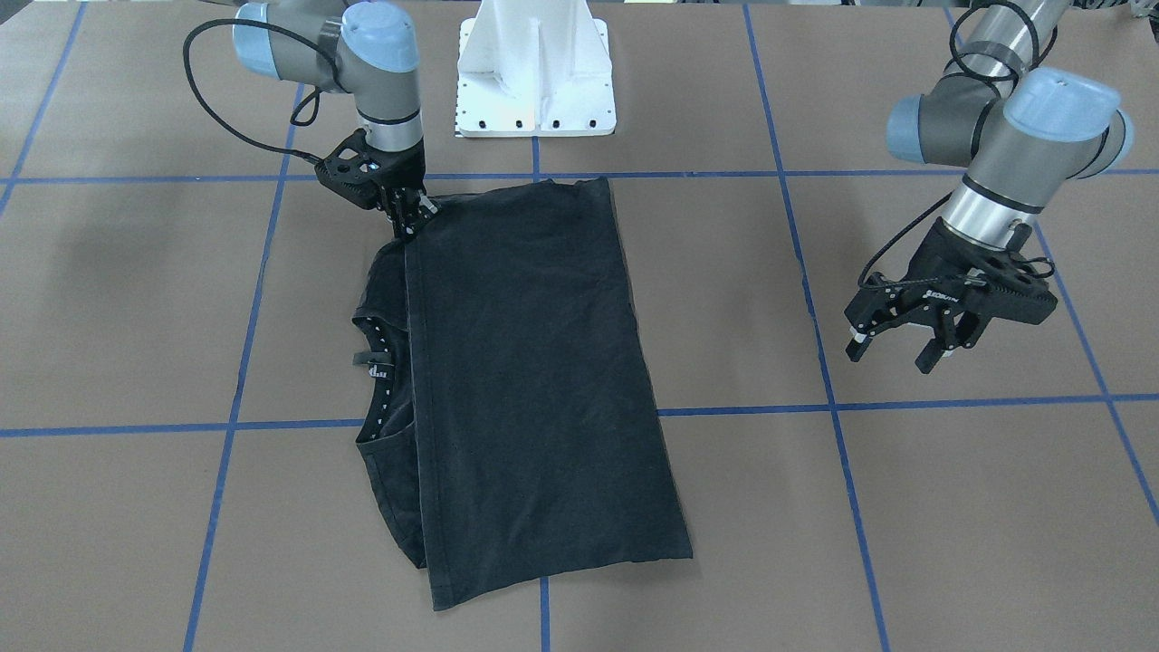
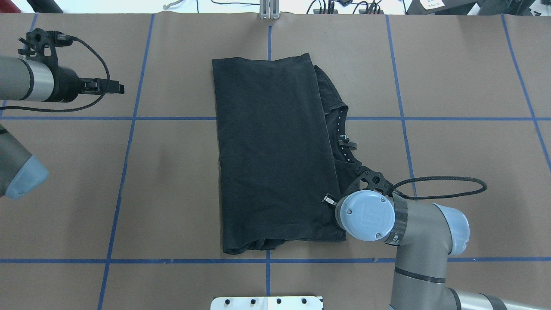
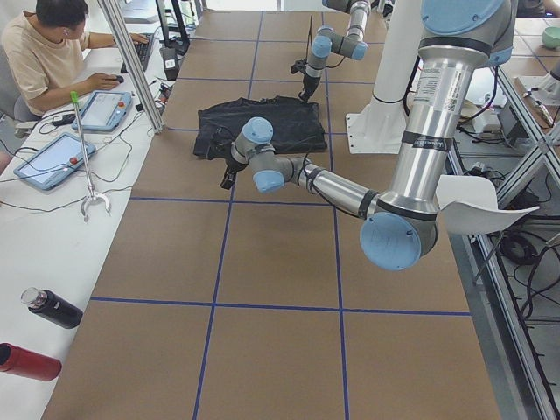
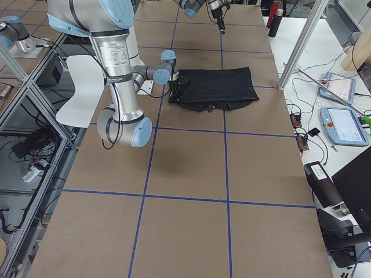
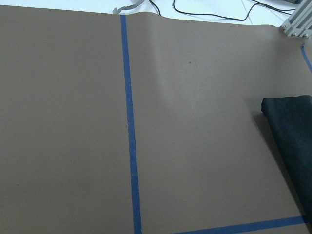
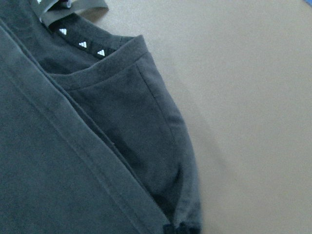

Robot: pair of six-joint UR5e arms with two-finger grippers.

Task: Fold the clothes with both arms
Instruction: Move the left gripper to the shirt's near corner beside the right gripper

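right gripper (image 1: 409,222): fingers pressed together on the T-shirt's hem corner, tips down at the cloth; the right wrist view shows the fabric bunched at its bottom edge
right arm (image 2: 413,241): in the overhead view, comes in from 5 o'clock; its wrist cap sits over that corner
left gripper (image 1: 892,355): fingers spread, nothing between them, hanging above bare table
left arm (image 1: 1005,145): in the overhead view, at about 9 o'clock of the shirt and well apart from it
T-shirt (image 1: 534,380): mid-table, lying flat and folded over lengthwise, plain black side up, light wrinkles
fold: in the overhead view, the top layer's hem edge runs 12 to 6 along the shirt's 3 o'clock side; the lower layer sticks out beyond it
collar (image 2: 342,133): pokes out at 3 o'clock of the shirt in the overhead view; neck tape with small white triangles (image 6: 83,44)
grabbed corner: at the shirt's 5 o'clock in the overhead view
table (image 1: 905,507): brown surface with a grid of blue tape lines
pedestal base (image 1: 534,81): white, at 6 o'clock of the shirt in the overhead view, near but not touching
side bench: a person (image 3: 44,52) sits at 10 o'clock in the exterior left view, with two tablets beside them
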